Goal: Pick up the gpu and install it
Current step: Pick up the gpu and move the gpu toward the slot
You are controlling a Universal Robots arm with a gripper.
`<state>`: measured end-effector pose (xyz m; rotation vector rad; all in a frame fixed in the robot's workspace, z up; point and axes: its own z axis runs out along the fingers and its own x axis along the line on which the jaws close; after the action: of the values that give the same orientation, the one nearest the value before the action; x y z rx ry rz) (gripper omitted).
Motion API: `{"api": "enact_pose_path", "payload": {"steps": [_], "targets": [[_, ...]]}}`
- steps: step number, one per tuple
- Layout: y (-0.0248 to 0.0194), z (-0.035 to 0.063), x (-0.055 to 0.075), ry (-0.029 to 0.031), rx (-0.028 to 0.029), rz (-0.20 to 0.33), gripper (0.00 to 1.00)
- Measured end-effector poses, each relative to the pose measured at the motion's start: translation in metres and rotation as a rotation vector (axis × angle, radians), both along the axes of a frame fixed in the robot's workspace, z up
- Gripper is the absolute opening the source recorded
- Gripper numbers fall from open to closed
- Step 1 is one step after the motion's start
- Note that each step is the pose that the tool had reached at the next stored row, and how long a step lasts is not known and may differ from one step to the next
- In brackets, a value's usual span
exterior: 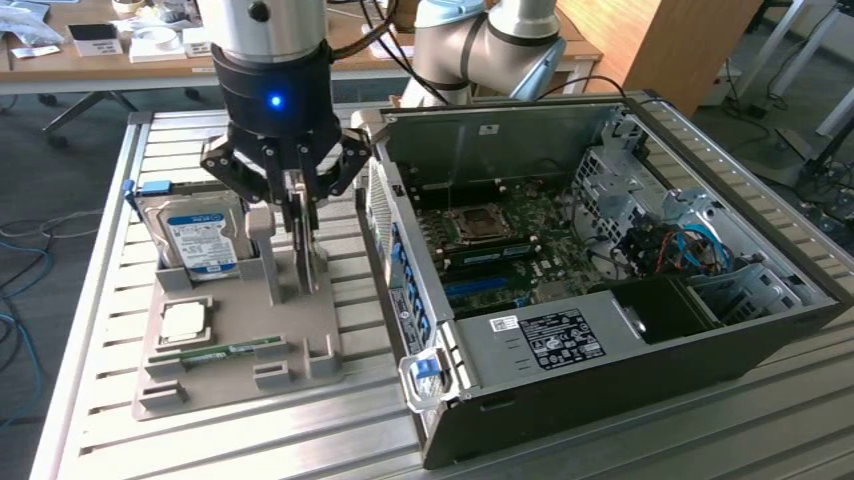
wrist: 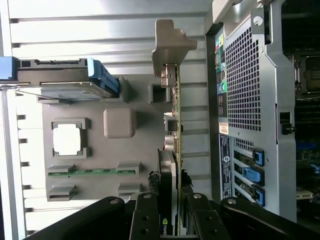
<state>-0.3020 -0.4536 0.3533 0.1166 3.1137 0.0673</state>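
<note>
Our tool (wrist: 171, 187) has narrowed onto the graphics card (wrist: 175, 117), one finger pressed to each flat face near the fan end, so we take it as gripping the card, not hovering over it. The card is held above the grey holder (exterior: 227, 335), lifted out of its slot, with its metal end plate (wrist: 169, 47) at the far end from the fingers. We judge it light and stiff, but fragile: the board carries small parts, the fan should not be squeezed, and the smooth faces could slip if it tilts. The bare board edges or the solid cooler body look the safest places to hold. On the same holder stand a hard drive (exterior: 203, 238) upright, a processor chip (exterior: 184, 320) lying flat, and a memory stick (exterior: 227, 350) in its groove. The holder rests on the ribbed metal surface (exterior: 94, 400). Just beside it, on the exterior view's right, lies the open computer case (exterior: 627, 360), its main board exposed.
</note>
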Motion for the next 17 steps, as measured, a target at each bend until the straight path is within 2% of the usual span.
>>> {"api": "enact_pose_path", "payload": {"steps": [6, 14, 17], "targets": [[0.0, 0.0198, 0.0, 0.0, 0.0001, 0.0, 0.27], [0.0, 0.0558, 0.0, 0.0, 0.0001, 0.0, 0.27], [0.0, 0.0637, 0.0, 0.0, 0.0001, 0.0, 0.27]]}}
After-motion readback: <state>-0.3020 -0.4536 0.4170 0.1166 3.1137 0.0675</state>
